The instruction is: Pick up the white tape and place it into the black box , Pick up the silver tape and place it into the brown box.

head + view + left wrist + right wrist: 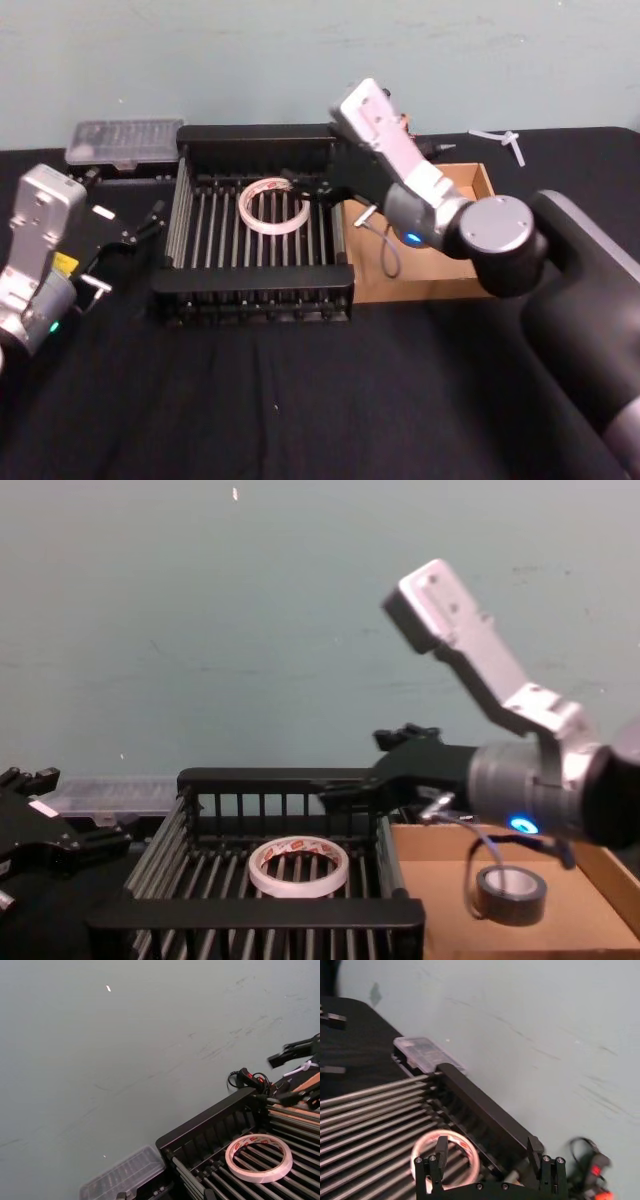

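Right arm hides the brown box (470, 180) floor (mostly).

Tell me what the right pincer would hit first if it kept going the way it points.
Probably the black box's back wall. The right pincer, open and empty, hangs over the box's back right corner, aimed across it above the white tape. Depth is unclear, so it may pass over the rim.
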Robot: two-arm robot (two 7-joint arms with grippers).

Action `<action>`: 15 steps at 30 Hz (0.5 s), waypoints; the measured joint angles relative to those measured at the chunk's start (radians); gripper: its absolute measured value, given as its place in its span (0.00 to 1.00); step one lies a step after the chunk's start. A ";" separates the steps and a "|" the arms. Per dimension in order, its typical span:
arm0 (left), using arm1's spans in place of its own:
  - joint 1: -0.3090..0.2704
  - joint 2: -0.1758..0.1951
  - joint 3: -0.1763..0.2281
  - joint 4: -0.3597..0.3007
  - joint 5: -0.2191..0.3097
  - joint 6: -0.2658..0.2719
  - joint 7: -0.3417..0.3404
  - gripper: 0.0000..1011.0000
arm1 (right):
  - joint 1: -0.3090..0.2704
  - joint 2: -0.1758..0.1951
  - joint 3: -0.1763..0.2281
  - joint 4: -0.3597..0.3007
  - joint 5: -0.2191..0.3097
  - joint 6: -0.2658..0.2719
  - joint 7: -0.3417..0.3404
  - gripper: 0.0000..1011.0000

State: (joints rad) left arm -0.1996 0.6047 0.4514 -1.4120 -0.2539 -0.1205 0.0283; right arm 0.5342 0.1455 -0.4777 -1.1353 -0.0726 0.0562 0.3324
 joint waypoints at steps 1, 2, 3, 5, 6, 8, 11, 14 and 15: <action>0.000 0.000 0.000 0.000 0.000 0.000 0.000 0.99 | -0.009 0.006 0.006 -0.014 0.002 0.004 -0.003 0.99; 0.000 0.000 0.000 0.000 0.000 0.000 0.000 0.99 | -0.016 0.010 0.011 -0.024 0.003 0.007 -0.006 0.99; 0.000 0.000 0.000 0.000 0.000 0.000 0.000 0.99 | -0.034 0.021 0.023 -0.049 0.005 0.015 -0.014 0.99; 0.000 0.000 0.000 0.000 0.000 0.000 0.000 0.99 | -0.053 0.031 0.036 -0.072 0.008 0.022 -0.022 0.99; 0.000 0.000 0.000 0.000 0.000 0.000 0.000 0.99 | -0.071 0.041 0.051 -0.094 0.012 0.028 -0.030 0.99; 0.000 0.000 0.000 0.000 0.000 0.000 0.000 0.99 | -0.089 0.049 0.065 -0.114 0.016 0.034 -0.039 0.99; 0.000 0.000 0.000 0.000 0.000 0.000 0.000 0.99 | -0.123 0.063 0.096 -0.148 0.027 0.043 -0.055 0.99; 0.000 0.000 0.000 0.000 0.000 0.000 0.000 0.99 | -0.159 0.076 0.127 -0.180 0.039 0.052 -0.068 0.99; 0.000 0.000 0.000 0.000 0.000 0.000 0.000 0.99 | -0.167 0.078 0.134 -0.187 0.041 0.054 -0.071 0.99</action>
State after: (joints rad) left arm -0.1995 0.6047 0.4514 -1.4120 -0.2539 -0.1205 0.0283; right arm 0.3668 0.2239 -0.3435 -1.3219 -0.0313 0.1103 0.2615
